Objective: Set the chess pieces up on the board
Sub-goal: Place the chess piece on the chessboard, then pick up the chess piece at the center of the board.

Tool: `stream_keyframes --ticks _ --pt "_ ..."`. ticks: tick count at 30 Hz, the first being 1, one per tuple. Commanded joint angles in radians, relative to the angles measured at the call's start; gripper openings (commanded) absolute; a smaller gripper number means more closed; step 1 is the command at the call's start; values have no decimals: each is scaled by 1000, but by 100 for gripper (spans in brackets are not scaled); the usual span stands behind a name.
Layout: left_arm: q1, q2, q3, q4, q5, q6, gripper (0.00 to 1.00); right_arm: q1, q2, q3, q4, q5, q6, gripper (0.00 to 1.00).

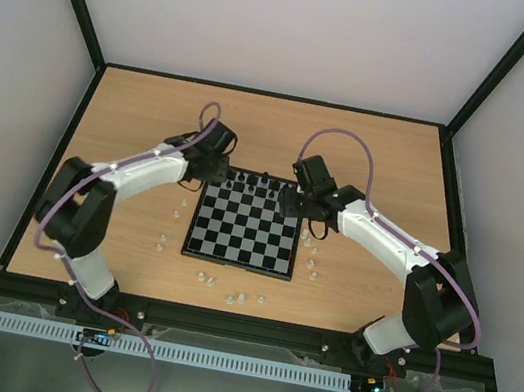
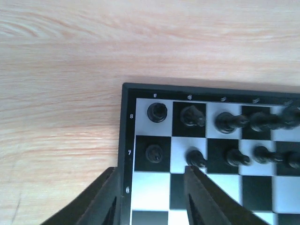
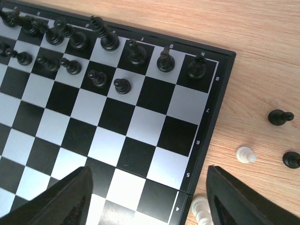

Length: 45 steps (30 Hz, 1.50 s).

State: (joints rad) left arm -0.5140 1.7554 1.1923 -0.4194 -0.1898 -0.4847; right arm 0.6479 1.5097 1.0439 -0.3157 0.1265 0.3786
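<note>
Left hand (image 2: 150,187) open, empty; I note fingertip (image 2: 201,192) just beside black pawn (image 2: 196,158). Risk: sideways move topples it, neighbours too. Right hand (image 3: 150,192) wide open, empty, over board (image 3: 213,110).

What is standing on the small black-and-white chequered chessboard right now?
Only black chessmen, filling the chequered chessboard's far row and part of the next. Other visible squares are bare; the right gripper's fingers hide a few near squares.

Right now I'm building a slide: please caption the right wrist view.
Open right fingers above the board, black chess pieces lining its far rows; two black pawns rest on the table.
</note>
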Motion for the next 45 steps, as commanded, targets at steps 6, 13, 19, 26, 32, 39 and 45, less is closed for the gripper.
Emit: stream_keyframes --ticks 6,13,19,26,32,39,45 --pt "-4 -399 -201 52 64 -6 76 -80 24 -14 -34 99 19 96" --pt "-56 -504 -318 165 153 -64 99 -215 81 -16 -19 97 44 99" --pt "-66 -542 -406 232 180 -84 99 -273 182 27 -21 75 42 78" --pt "-78 -581 -440 264 177 -86 99 -280 304 87 -20 58 36 58" --pt "-78 -567 -436 271 173 -79 99 -292 365 125 -22 69 31 44" --pt "-80 -533 -434 284 177 -77 99 -299 374 134 -12 65 30 34" --pt "-81 -518 -432 292 176 -76 99 -300 368 136 -3 63 28 26"
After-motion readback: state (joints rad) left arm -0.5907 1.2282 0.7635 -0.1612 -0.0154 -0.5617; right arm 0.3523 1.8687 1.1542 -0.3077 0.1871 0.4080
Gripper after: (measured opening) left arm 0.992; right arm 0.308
